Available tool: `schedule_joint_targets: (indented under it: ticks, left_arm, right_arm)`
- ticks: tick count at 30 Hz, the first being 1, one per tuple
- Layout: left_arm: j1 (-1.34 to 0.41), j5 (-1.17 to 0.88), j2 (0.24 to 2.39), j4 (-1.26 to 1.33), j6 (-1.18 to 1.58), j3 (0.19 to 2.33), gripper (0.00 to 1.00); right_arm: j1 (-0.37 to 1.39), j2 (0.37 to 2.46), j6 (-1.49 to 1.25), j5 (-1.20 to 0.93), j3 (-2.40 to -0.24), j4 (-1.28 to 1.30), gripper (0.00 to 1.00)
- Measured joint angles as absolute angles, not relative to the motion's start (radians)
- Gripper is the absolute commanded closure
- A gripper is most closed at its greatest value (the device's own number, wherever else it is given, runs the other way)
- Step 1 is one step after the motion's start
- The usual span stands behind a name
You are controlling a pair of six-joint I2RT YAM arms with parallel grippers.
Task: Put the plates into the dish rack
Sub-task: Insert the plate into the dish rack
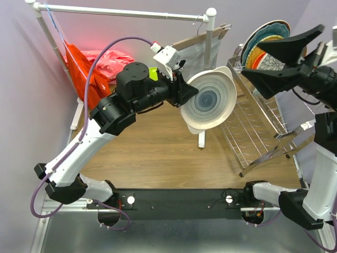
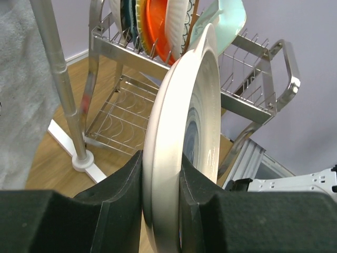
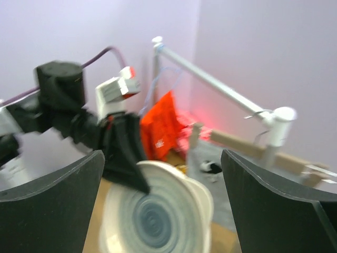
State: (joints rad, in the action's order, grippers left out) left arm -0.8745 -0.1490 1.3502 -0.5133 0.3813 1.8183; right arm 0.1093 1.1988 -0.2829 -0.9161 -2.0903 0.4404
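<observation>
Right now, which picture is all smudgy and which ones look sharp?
Right wrist view: smeared all over, the white ringed plate and red cloth fuzzy. Left wrist view: the plate's rim is sharp, the dish rack behind clear too. Top view: sharp, with a reddish glow by the cloth.

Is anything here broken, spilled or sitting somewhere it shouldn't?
Nothing stands out. The white plate with grey-blue rings is pinched on edge by the left arm's fingers, beside the chrome wire dish rack, where colourful plates stand upright.
</observation>
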Motion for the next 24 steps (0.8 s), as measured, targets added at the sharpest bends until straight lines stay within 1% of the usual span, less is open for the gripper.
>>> schedule_joint_targets:
  ticks: [3,9,11,15,20,24]
  left_arm:
    - [-0.885,-0.14,1.35,-0.513,0.376,1.817,1.0]
    - [-0.961,-0.132,1.377,-0.51,0.358,1.879,1.0]
    - [-0.99,-0.131,1.404,-0.502,0.349,1.927,1.0]
    - [-1.045,-0.13,1.468,-0.452,0.326,2.021,1.0]
    - [-1.093,-0.107,1.559,-0.385,0.271,2.128,1.0]
    - [-1.131,-0.076,1.689,-0.347,0.209,2.275,1.0]
  right_arm:
    - [0.109,1.2,-0.24,-0.803,-2.143,0.456,0.0]
    - [0.109,1.225,-0.182,-0.408,-2.242,0.455,0.0]
    - [0.109,1.222,-0.178,-0.264,-2.241,0.416,0.0]
    - [0.108,1.195,-0.173,-0.072,-2.185,0.308,0.0]
    - [0.107,1.187,-0.171,0.082,-2.188,0.195,0.0]
    - [0.107,1.179,-0.171,0.14,-2.199,0.145,0.0]
